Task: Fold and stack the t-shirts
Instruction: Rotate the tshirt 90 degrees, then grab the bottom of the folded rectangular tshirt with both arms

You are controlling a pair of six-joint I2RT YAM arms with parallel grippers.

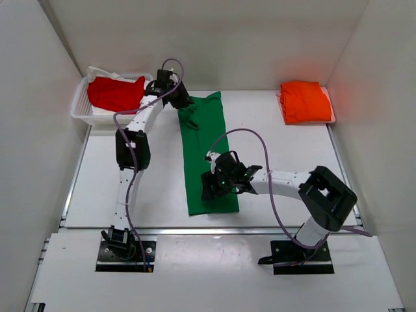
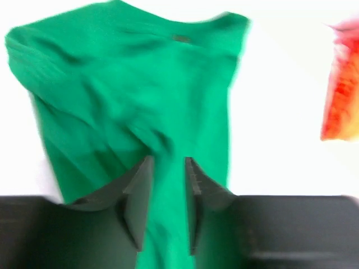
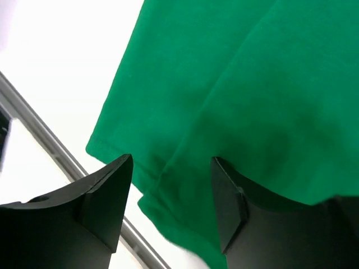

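We had the green shirt lying as a long, narrow strip down the middle of the table. The orange shirt sat folded in the far right corner, and the red shirt lay in the basket. Our right gripper hung wide open over the near hem. Our left gripper was at the collar end with a narrow gap, and we could not tell whether it pinched cloth. For a clean crosswise fold, we judged each pinch should catch all layers and lift level, without twisting the strip.
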